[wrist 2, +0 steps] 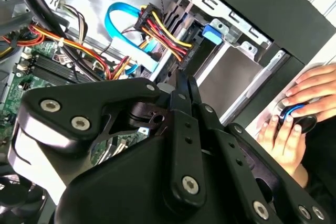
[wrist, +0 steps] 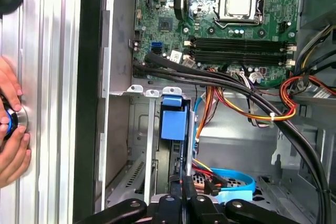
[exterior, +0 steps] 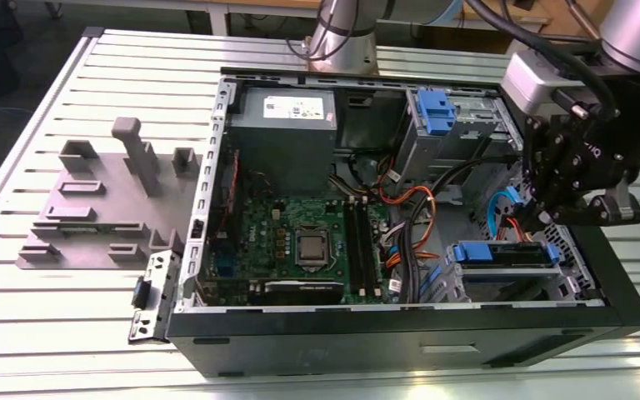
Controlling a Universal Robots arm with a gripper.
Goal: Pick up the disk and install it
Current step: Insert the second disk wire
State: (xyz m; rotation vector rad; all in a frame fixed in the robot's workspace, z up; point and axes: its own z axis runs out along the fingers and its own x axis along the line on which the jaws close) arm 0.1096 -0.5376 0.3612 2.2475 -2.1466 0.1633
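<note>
1. The disk [exterior: 506, 254], in its blue carrier, sits in the lower drive bay of the open computer case [exterior: 409, 325], near the case's front corner on the exterior view's right. Its blue handle [wrist: 173, 121] faces into the case in the first wrist view.
2. The gripper [exterior: 542, 218] hangs inside the case just above and beside that bay; in the second wrist view its fingers [wrist 2: 185, 98] lie almost closed, most likely on something thin that cannot be made out.
3. Judged from this, pickup and carrying are done and the disk looks seated; whether it is fully latched cannot be told.
4. Orange and blue cables [exterior: 509, 208] hang loose near the bay; no plug can be seen joined to the disk.
5. The grey holder block [exterior: 97, 200] stands on the tabletop [exterior: 31, 333] well apart.
6. A person's hands [wrist 2: 304, 111] rest on a round device beside the case.
</note>
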